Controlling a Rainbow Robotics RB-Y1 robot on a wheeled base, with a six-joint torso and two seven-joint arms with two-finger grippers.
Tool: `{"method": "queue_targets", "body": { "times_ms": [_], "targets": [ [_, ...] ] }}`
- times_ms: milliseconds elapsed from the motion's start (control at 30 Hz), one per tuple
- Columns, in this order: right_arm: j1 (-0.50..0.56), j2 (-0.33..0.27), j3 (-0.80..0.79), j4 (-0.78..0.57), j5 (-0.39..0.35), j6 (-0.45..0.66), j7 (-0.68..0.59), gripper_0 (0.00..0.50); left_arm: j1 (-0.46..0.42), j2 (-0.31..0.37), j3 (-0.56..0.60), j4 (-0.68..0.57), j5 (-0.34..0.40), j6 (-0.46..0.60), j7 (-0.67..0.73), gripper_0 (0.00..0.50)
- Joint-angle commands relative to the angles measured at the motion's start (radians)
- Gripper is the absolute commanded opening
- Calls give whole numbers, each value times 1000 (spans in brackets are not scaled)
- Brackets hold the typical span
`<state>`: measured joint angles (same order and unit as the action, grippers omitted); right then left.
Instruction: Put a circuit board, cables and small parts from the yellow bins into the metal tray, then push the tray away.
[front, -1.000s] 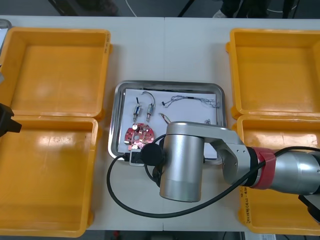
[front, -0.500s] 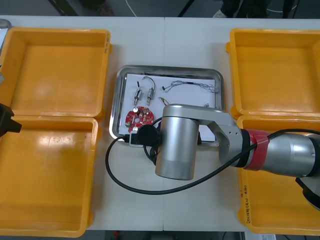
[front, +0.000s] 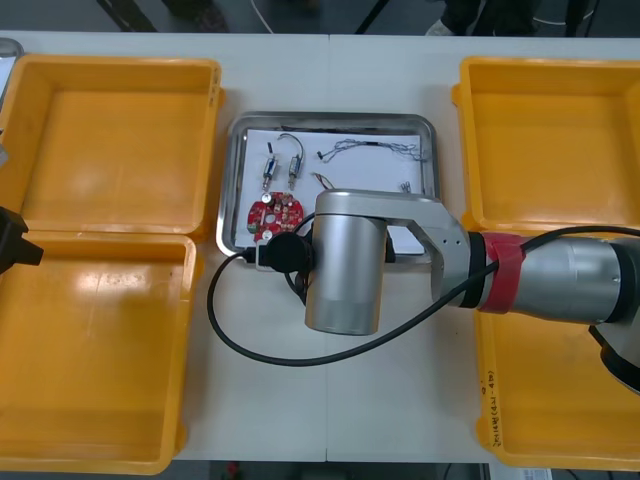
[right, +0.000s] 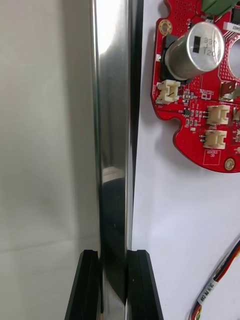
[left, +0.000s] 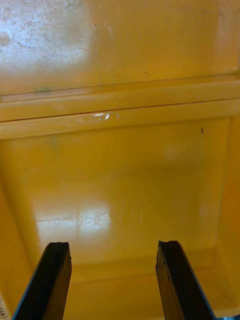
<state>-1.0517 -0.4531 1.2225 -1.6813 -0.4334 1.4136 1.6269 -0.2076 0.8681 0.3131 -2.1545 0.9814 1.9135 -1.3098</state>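
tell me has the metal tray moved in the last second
Yes. The metal tray has slid away from the robot, farther up between the fixed far yellow bins.

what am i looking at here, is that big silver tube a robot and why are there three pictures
Yes, it is a robot with two arms, working at a light table. The wide picture looks down from above the arms; the silver tube is its right arm. The two upright pictures come from a camera on each wrist, and each shows that hand's two black fingers. On the table sit four yellow bins. Between them is a metal tray holding a red circuit board, cables and small metal parts. The right hand pinches the tray's near rim between its fingers. The left hand hangs open over a yellow bin at the robot's left, holding nothing.
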Motion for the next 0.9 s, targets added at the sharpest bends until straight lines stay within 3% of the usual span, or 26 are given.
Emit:
{"method": "queue_targets", "body": {
  "times_ms": [33, 567, 900],
  "targets": [
    [-54, 19, 9, 26, 5, -24, 45, 0, 14, 46, 34, -27, 8, 6, -39, 500],
    [-143, 25, 9, 124, 5, -85, 50, 0, 14, 46, 34, -27, 8, 6, -39, 500],
    [-200, 59, 9, 199, 5, -101, 51, 0, 14, 46, 34, -27, 8, 6, -39, 500]
  ]
}}
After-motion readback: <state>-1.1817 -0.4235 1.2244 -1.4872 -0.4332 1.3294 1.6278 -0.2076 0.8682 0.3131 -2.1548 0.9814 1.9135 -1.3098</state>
